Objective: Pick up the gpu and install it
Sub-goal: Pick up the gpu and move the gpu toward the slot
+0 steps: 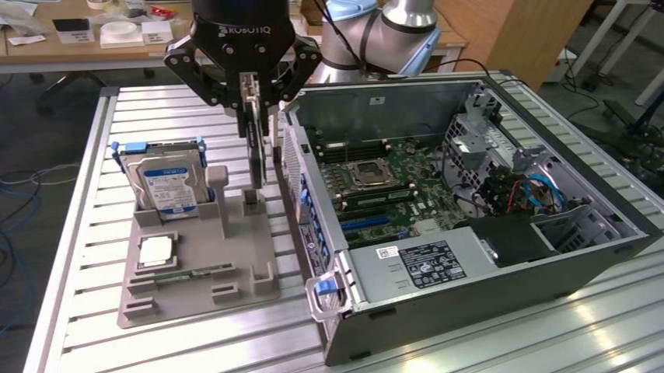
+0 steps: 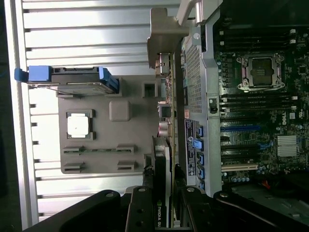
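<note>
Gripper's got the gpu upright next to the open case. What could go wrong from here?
The gpu hangs right beside the case wall; its silver bracket could catch that edge. The gripper pinches just the card's thin upper end, so it may tilt or slip. The hard drive stands close by; a wide swing might clip it.

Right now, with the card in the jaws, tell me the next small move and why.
Probably move sideways a little toward the computer case, at about this height. The jaws are shut on the graphics card, held upright on edge, and its lower end looks level with a post of the gray stand, close beside the computer case. Moving sideways brings it nearer to where it goes.
</note>
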Action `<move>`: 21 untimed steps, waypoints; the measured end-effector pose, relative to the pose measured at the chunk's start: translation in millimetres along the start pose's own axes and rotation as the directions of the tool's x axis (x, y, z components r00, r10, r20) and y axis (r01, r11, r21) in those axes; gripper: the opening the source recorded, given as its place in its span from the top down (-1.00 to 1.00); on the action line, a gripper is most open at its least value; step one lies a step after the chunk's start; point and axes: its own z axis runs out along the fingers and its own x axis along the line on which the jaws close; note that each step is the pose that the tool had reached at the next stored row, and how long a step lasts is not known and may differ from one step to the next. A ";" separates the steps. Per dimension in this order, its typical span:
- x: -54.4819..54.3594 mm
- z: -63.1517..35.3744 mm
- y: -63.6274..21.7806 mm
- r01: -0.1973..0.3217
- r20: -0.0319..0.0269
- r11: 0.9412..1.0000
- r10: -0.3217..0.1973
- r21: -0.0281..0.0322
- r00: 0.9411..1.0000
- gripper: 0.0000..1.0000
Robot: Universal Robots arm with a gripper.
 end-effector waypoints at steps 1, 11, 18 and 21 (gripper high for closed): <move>0.0 0.0 0.1 0.000 0.000 1.000 0.000 0.000 1.000 0.47; -0.2 -1.1 0.3 0.000 0.000 1.000 0.000 0.000 1.000 0.47; -3.4 -1.1 0.5 0.000 0.000 1.000 0.000 0.000 1.000 0.47; -9.3 -0.9 0.8 0.000 0.000 1.000 0.000 0.000 1.000 0.47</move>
